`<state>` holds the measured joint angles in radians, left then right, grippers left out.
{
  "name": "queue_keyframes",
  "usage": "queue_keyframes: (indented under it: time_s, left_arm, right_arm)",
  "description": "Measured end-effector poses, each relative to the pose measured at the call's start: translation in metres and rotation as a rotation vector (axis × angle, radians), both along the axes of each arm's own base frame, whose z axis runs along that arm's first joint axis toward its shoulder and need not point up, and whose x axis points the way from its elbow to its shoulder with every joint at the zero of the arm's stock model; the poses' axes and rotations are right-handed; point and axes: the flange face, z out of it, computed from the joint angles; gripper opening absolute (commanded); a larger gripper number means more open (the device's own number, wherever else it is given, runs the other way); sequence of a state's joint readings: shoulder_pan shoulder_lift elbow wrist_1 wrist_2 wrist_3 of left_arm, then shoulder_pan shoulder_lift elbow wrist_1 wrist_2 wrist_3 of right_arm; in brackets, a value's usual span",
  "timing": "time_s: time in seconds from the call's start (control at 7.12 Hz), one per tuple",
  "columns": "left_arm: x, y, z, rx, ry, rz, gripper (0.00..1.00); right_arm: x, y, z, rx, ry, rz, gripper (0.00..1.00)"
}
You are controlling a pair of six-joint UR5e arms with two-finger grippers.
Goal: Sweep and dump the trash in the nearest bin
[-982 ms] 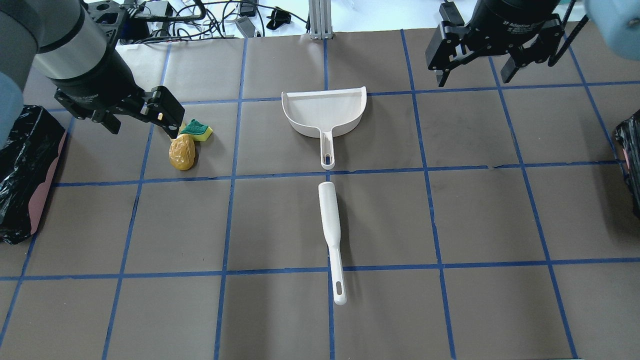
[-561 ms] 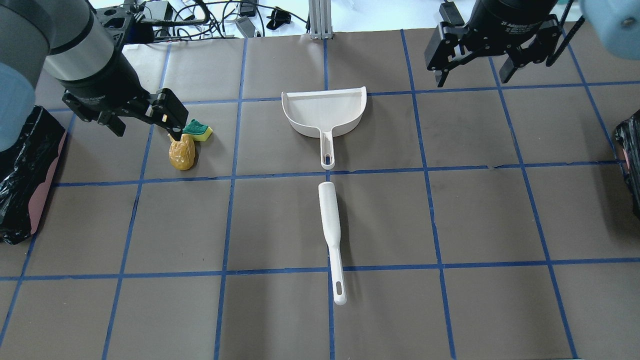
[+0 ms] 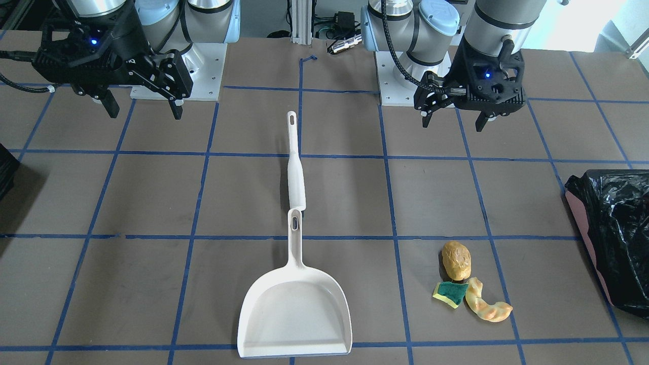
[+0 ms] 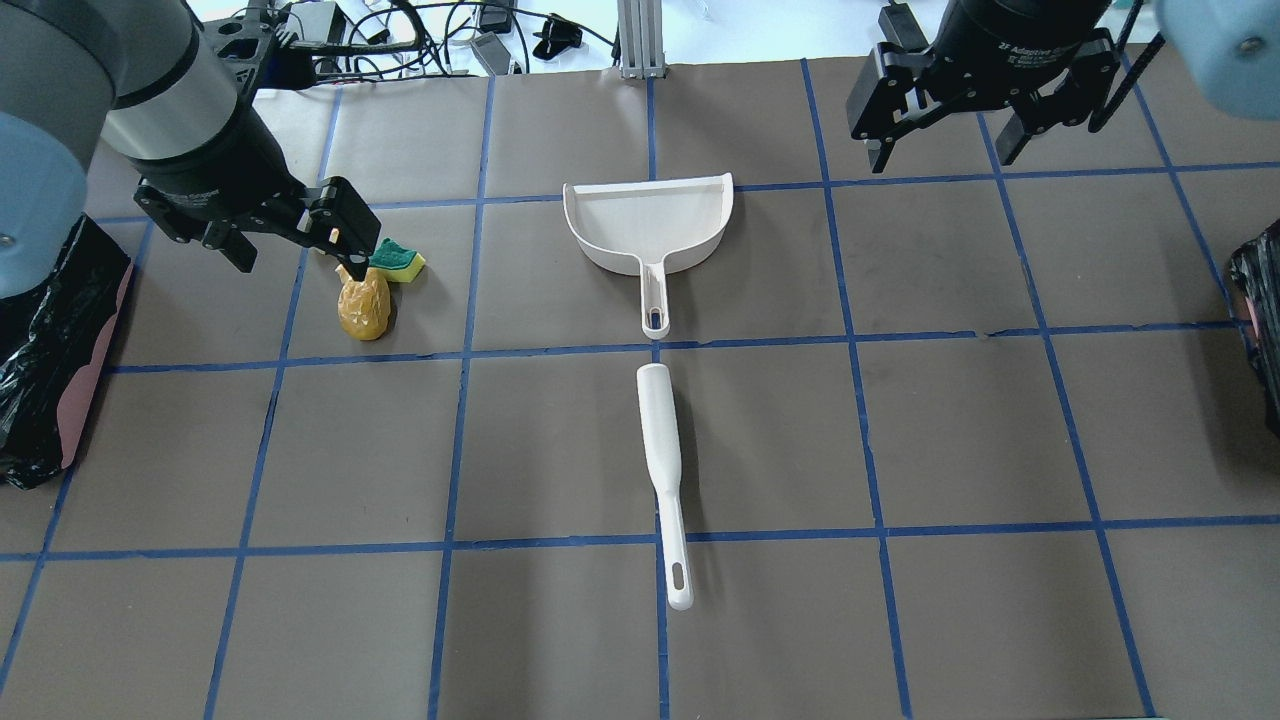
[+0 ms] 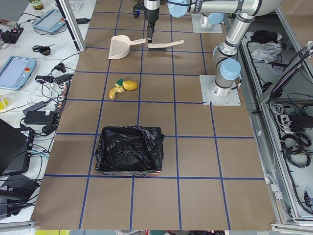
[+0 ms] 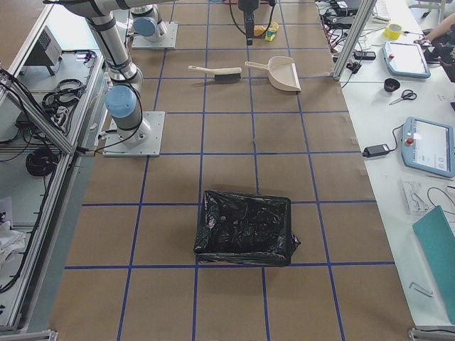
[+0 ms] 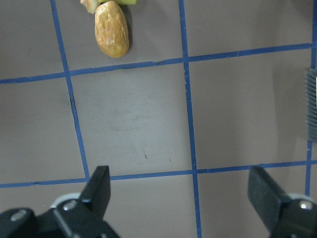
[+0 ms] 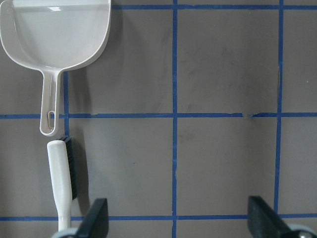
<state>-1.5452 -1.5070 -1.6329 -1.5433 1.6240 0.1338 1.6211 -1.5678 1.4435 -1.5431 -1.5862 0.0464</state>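
Left gripper (image 3: 452, 124) gaped, empty; trash (image 3: 456, 260) ahead of it seemed light, roll-prone. Right gripper (image 3: 144, 112) gaped too; stiff brush (image 3: 295, 170) beside it, best taken by handle.

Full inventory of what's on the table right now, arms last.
dustpan: 1, white, table centre, empty, handle toward the brush
brush: 1, white, in line with the dustpan, nearer the robot
potato-like lump: 1, brown, robot's left half
sponge piece: 1, green and yellow, between lump and pastry piece
twisted pastry-like piece: 1, pale yellow-orange, bin side of the cluster
left-end bin: 1, black bag liner, pinkish wall
right-end bin: 1, black bag liner
table: 1, brown, blue tape grid
left gripper: 1, black, fingers open, empty
right gripper: 1, black, fingers open, empty
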Motion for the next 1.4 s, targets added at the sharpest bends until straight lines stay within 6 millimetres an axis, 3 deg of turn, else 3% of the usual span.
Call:
queue_keyframes:
  time_s: [0.42, 0.56, 0.7, 1.4]
  left_arm:
    - [0.002, 0.000, -0.001, 0.006, -0.002, 0.003, 1.00]
    - [0.001, -0.002, -0.003, 0.008, 0.001, 0.003, 1.00]
    - [0.001, -0.006, -0.007, 0.011, 0.003, 0.003, 1.00]
    - [-0.003, -0.059, -0.050, -0.021, 0.065, 0.021, 1.00]
  right_arm:
    - [0.001, 0.002, -0.005, 0.016, 0.000, 0.001, 1.00]
    - [0.006, 0.008, -0.023, 0.049, -0.004, 0.012, 1.00]
    - [0.021, 0.023, -0.047, 0.095, -0.021, 0.040, 1.00]
    - [0.141, 0.127, -0.186, 0.129, -0.060, 0.085, 0.99]
